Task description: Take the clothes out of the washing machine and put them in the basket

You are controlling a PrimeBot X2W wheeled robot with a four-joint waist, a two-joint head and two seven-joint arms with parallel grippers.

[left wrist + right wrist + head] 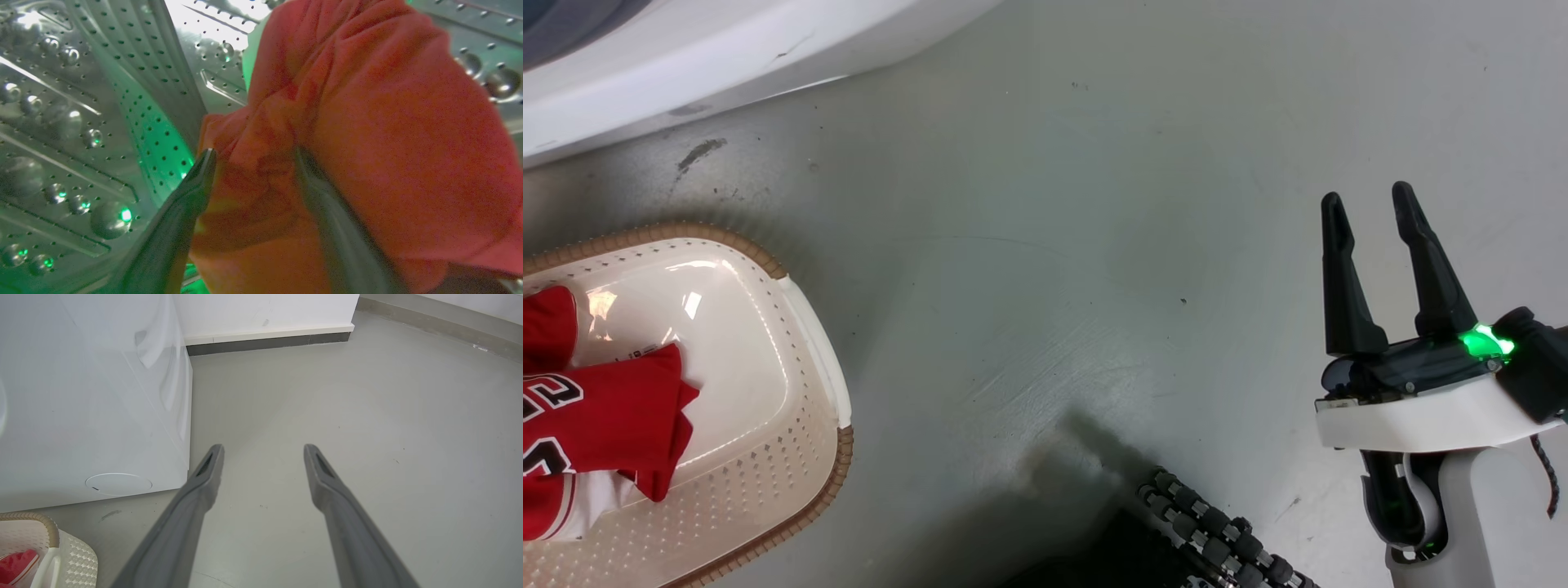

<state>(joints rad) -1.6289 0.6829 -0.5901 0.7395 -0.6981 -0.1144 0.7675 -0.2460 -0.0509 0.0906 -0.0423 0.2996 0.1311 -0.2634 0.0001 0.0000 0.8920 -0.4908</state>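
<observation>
At lower left of the head view, the basket is holding the jersey. Inside the washing machine's drum, your left gripper is straddling the plain red garment, spread wide; a shallow pinch would risk a drop. At far right, your right gripper is hanging wide open over bare floor.

a grey floor with dark scuff marks meets a white wall with dark skirting.
</observation>
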